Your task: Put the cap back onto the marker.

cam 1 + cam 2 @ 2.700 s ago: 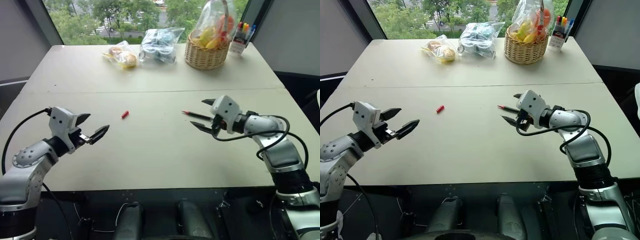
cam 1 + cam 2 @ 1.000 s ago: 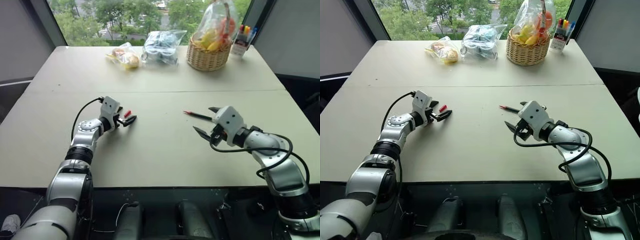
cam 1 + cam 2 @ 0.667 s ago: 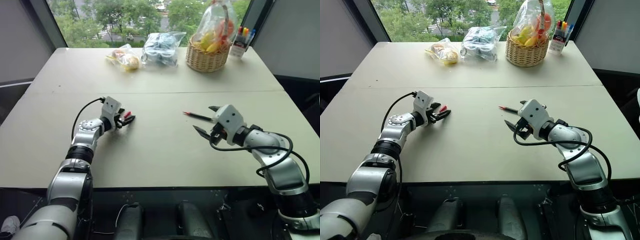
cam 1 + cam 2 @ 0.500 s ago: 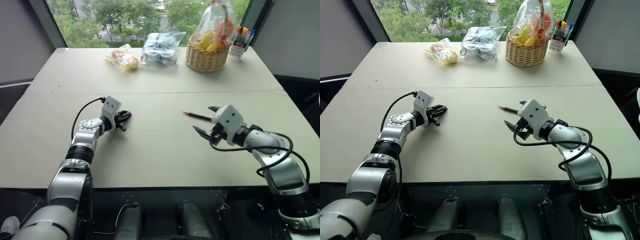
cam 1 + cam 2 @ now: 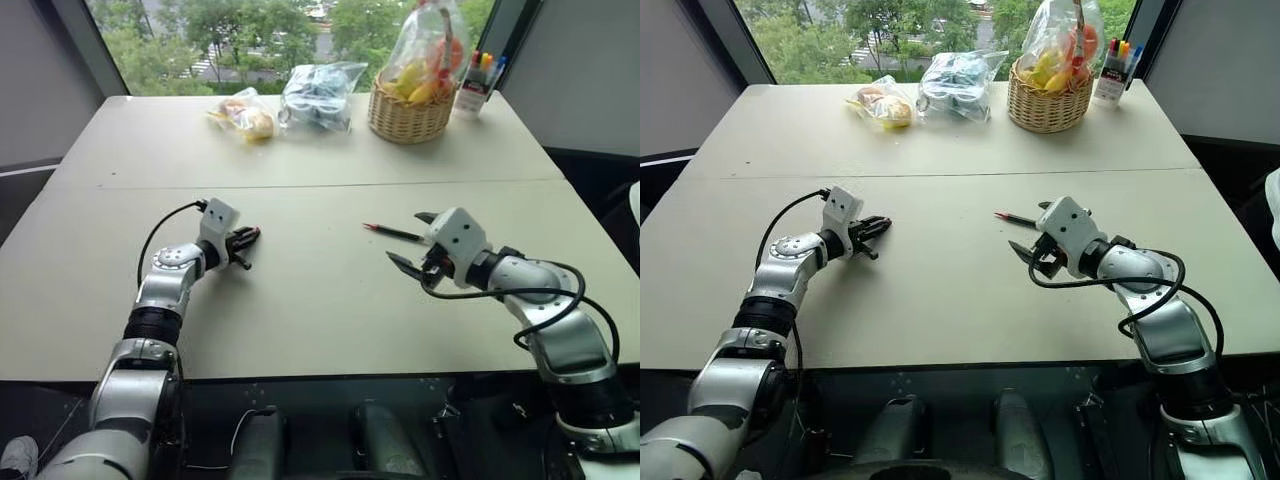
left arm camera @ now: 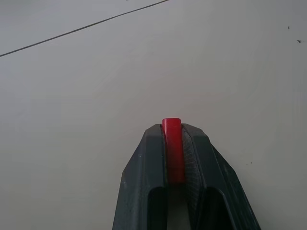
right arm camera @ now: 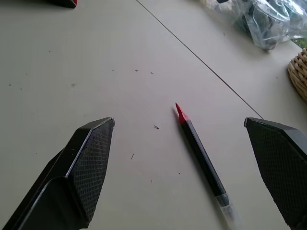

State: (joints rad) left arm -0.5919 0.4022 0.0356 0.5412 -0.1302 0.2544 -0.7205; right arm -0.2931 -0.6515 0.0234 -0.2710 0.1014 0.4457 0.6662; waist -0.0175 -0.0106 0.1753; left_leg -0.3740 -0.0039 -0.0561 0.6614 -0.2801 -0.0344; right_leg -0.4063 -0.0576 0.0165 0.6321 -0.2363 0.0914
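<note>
The small red cap point(image 6: 172, 153) is pinched between the two black fingers of my left gripper point(image 5: 248, 238), which is shut on it just above the tabletop, left of centre. The marker point(image 5: 393, 232), a thin black barrel with a bare red tip, lies flat on the table right of centre. In the right wrist view the marker point(image 7: 201, 155) lies between the spread fingers. My right gripper point(image 5: 408, 238) stands open just behind the marker's rear end, with nothing in it.
Along the far edge of the beige table point(image 5: 320, 310) stand a wicker basket point(image 5: 405, 112) with bagged fruit, two plastic bags of items point(image 5: 318, 92) point(image 5: 243, 112) and a cup of coloured pens point(image 5: 472, 82). A seam point(image 5: 300, 186) crosses the table behind both grippers.
My left arm reached out to the cap, the gripper closed on it, and it now holds the cap slightly nearer to me. The right gripper stayed open by the marker.
</note>
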